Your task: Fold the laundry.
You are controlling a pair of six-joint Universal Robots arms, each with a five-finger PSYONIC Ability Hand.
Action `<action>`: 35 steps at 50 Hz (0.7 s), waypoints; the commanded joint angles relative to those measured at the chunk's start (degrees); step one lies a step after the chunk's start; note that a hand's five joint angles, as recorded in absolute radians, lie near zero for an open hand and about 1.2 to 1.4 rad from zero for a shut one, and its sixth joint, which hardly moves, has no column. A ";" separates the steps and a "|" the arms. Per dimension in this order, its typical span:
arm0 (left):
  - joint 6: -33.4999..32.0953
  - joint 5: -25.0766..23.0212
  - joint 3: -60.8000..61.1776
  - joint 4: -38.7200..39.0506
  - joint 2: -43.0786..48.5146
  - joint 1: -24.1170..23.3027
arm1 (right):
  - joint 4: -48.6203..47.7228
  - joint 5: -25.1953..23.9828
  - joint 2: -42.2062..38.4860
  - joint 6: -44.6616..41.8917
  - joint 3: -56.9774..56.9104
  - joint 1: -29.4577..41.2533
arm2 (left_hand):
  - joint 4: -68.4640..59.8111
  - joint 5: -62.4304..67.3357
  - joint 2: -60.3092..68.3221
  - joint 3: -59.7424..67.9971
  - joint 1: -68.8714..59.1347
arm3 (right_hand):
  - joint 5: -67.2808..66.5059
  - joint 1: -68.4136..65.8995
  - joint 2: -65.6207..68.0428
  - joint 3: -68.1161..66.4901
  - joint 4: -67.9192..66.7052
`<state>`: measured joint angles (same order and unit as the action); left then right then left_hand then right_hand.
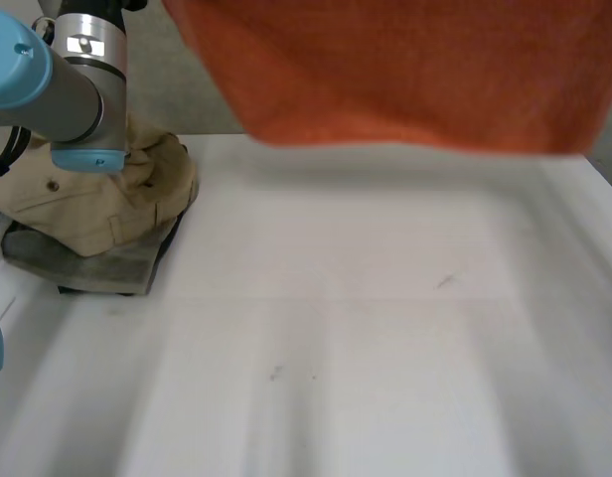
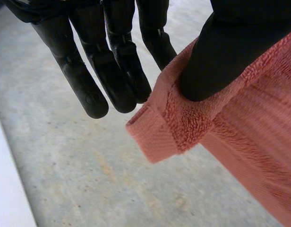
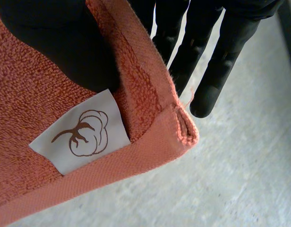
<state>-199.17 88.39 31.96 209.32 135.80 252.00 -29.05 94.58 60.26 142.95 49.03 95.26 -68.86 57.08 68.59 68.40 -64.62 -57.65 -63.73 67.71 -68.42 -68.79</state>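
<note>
Fabric of an orange towel (image 1: 405, 70) is seen spread wide across the far side of the head view, held up with its lower hem over the far edge of the white desk (image 1: 385, 328); whether the hem touches the desk cannot be told.

In the left wrist view one hemmed corner of the towel is pinched by the left hand (image 2: 117, 71): the thumb (image 2: 221, 56) is pressed onto the terry, the nearest finger is passed behind it, and the other fingers are held straight and close together just beside the corner. Grey concrete (image 2: 89, 165) is seen beyond.

In the right wrist view another corner is pinched by the right hand (image 3: 55, 42), thumb on the front, straight fingers behind the cloth. A white label (image 3: 81, 137) printed with a brown cotton flower is sewn just beside the thumb tip.

At the desk's left a crumpled beige garment (image 1: 117, 199) is piled on a grey garment (image 1: 87, 263), with the left arm (image 1: 68, 89) seen above them
</note>
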 commanded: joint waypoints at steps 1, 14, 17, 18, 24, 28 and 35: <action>1.77 1.43 8.98 0.47 -1.33 -0.10 | -0.40 -2.29 -0.32 0.84 4.58 1.07 | -11.14 12.92 11.41 11.60 -15.38 | -12.35 -16.27 12.29 -11.58 -11.21; -0.68 0.73 33.50 -2.42 -3.79 -2.21 | 14.09 -8.18 -7.69 0.75 15.48 0.72 | -11.14 12.92 11.41 11.60 -15.38 | -12.35 -16.27 12.29 -11.58 -11.21; -3.84 0.82 38.41 -6.54 -3.88 -3.00 | 17.09 -8.71 -9.10 -0.04 16.80 0.63 | -11.14 12.92 11.41 11.60 -15.38 | -12.35 -16.27 12.29 -11.58 -11.21; -4.90 0.82 39.83 -8.21 -3.88 -3.09 | 19.19 -8.80 -9.63 -0.22 17.76 0.55 | -11.14 12.92 11.41 11.60 -15.38 | -12.35 -16.27 12.29 -11.58 -11.21; -11.49 1.87 50.27 -22.34 -10.00 -3.18 | 30.26 -8.80 -8.14 -4.43 23.30 0.54 | -11.14 12.92 11.41 11.60 -15.38 | -12.35 -16.27 12.29 -11.58 -11.21; -14.30 2.05 59.75 -32.19 -19.57 -2.92 | 41.86 -8.62 -2.44 -11.45 29.71 0.11 | -11.14 12.92 11.41 11.60 -15.38 | -12.35 -16.27 12.29 -11.58 -11.21; -23.79 0.47 71.91 -42.85 -34.45 -2.83 | 50.94 -9.06 11.19 -29.82 41.58 -8.41 | -11.14 12.92 11.41 11.60 -15.38 | -12.35 -16.27 12.29 -11.58 -11.21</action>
<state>-215.52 90.09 94.55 174.53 113.32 248.87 15.58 85.85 61.46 127.33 82.14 93.17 -68.86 57.08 68.75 68.48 -64.62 -58.14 -63.73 67.71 -68.42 -68.80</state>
